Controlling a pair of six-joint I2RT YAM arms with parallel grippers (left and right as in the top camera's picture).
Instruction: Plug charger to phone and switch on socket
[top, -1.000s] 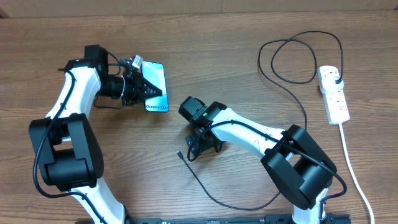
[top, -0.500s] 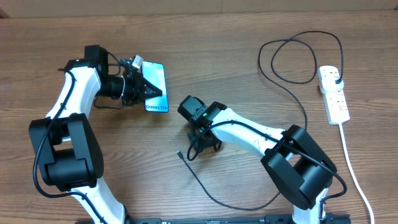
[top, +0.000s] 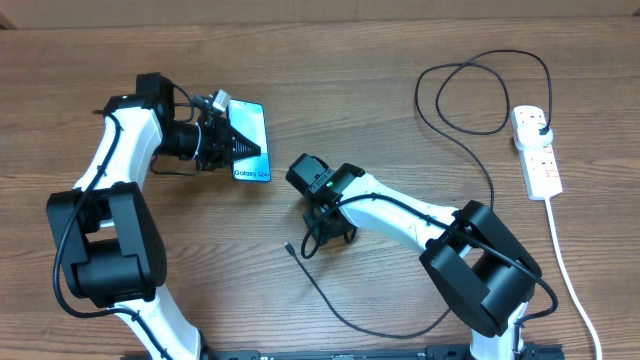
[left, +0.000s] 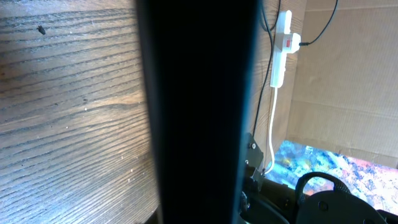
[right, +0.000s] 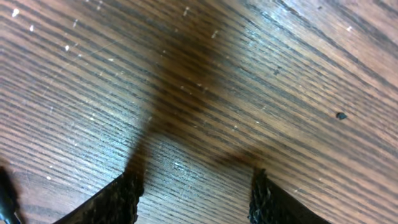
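My left gripper (top: 241, 141) is shut on the phone (top: 256, 118), holding it by one long edge at the table's left. The phone's screen is lit blue-teal, and its dark edge (left: 199, 112) fills the middle of the left wrist view. The charger's connector tip (top: 289, 247) lies on the wood. Its thin black cable (top: 380, 328) curves right and loops up to a white plug (top: 541, 121) in the socket (top: 537, 155). My right gripper (top: 326, 238) is open and empty, low over the table just right of the tip. Its fingers (right: 196, 199) straddle bare wood.
The socket's thick white cord (top: 568, 270) runs down the table's right edge. The socket (left: 284, 38) and cord also show far off in the left wrist view. A cable loop (top: 480, 95) lies at the back right. A cardboard wall borders the table's far edge.
My right gripper has closed partway. The left arm and phone have not moved.
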